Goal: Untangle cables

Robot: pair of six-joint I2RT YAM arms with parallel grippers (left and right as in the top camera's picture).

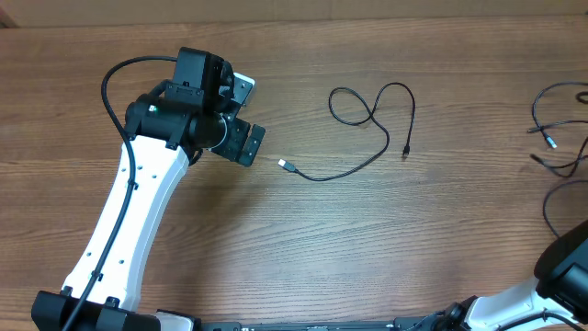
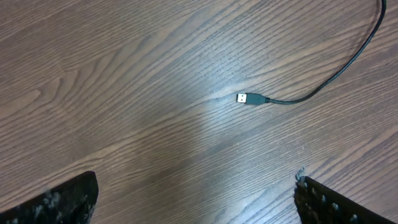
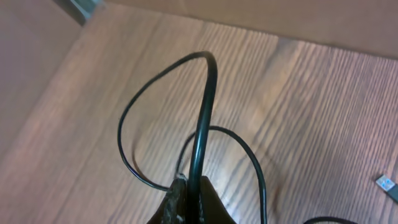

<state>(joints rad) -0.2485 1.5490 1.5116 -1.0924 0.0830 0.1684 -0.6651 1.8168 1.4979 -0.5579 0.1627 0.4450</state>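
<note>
Separation looks done: thin black silver-plugged cord lies ahead of gaping left gripper, loop not yet straightened; right gripper pinches other thin black cord.

Left arm reaches up the table's left side, wrist bent, left gripper pointing down with fingers spread wide, holding nothing. Right arm folded at the near right corner, right gripper pinched on a cable.
</note>
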